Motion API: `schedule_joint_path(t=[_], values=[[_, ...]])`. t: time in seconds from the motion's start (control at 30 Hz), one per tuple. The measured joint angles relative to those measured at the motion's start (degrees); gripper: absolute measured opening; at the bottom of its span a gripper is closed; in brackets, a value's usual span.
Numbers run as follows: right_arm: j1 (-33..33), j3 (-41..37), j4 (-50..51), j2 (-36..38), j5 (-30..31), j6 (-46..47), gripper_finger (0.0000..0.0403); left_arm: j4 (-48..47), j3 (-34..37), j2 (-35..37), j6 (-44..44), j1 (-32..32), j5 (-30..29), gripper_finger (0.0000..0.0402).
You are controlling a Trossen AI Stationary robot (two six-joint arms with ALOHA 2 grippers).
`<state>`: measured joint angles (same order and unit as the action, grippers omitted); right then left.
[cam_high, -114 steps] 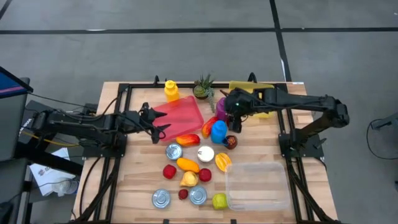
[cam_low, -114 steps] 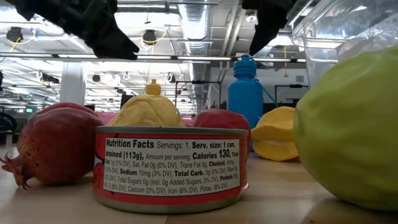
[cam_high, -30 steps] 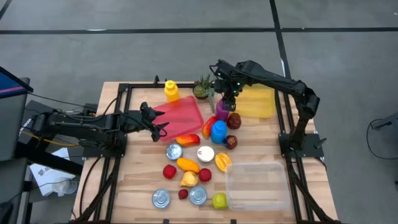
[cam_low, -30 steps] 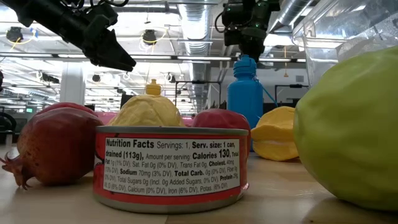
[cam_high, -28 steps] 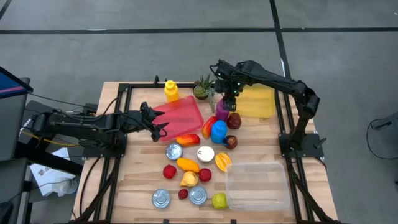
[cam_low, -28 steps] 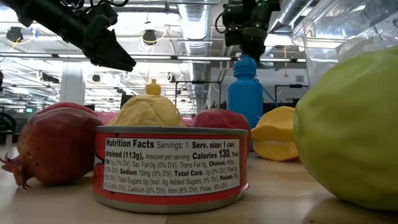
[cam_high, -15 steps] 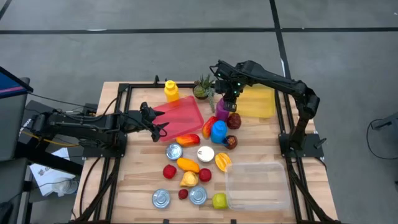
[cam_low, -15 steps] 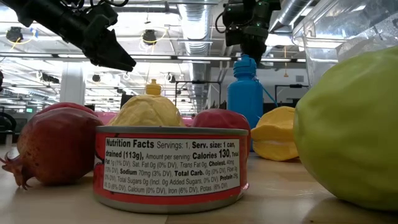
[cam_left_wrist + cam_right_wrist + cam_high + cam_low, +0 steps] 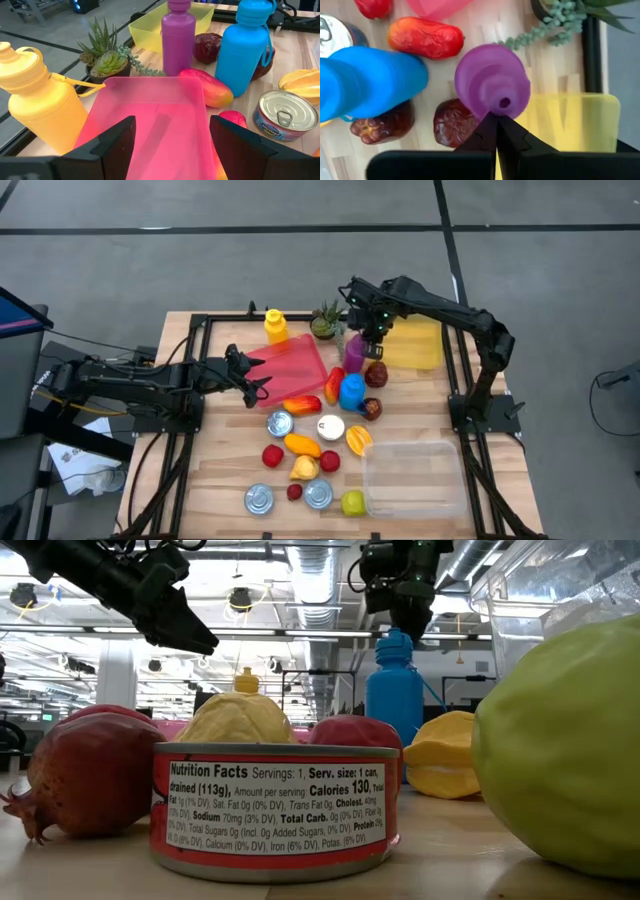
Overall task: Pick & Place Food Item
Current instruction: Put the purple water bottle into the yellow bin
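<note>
One purple bottle stands upright, long axis vertical, between the succulent pot and blue bottle. Right gripper, just beside it toward the yellow bin, has closed empty within the last second. Left gripper open over one pink tray. Four cans.

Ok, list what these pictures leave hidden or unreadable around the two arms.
- Right fingers: shut just above the purple plastic bottle; the right wrist view cannot show contact.
- Dark red fruit: partly covered by that bottle.
- Pink plastic tray: near end cut off behind the open left fingers, left wrist view.
- Green round fruit: cropped by the low view's edge.
</note>
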<state>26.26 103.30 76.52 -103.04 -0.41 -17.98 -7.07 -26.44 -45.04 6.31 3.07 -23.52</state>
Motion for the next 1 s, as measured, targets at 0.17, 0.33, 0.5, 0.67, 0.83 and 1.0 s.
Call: schedule_joint_path(t=[0.17,0.33,0.5,0.67,0.83,1.0], values=[[-0.18,4.39,2.33,0.04,0.31,0.2,0.0004,0.0,0.0,0.01,0.0,0.0,0.01,0.025],[-0.7,6.37,2.47,0.07,0.04,0.44,0.0003,0.0,0.0,0.0,0.0,0.0,-0.01,0.025],[-1.09,6.65,2.37,0.07,0.01,0.15,0.0018,-0.02,0.0,0.0,0.0,0.01,-0.01,0.025],[-1.54,6.69,2.29,-0.3,-0.01,-0.06,0.0081,0.0,0.0,0.0,0.0,0.0,-0.01,0.025],[-1.95,6.69,-0.22,-0.37,-0.19,-1.34,0.0168,0.0,0.0,0.01,0.0,0.0,-0.01,0.025],[-2.1,6.42,-2.51,-0.37,-0.87,-1.36,0.0231,0.02,0.0,0.0,0.1,0.0,-0.01,0.025]])
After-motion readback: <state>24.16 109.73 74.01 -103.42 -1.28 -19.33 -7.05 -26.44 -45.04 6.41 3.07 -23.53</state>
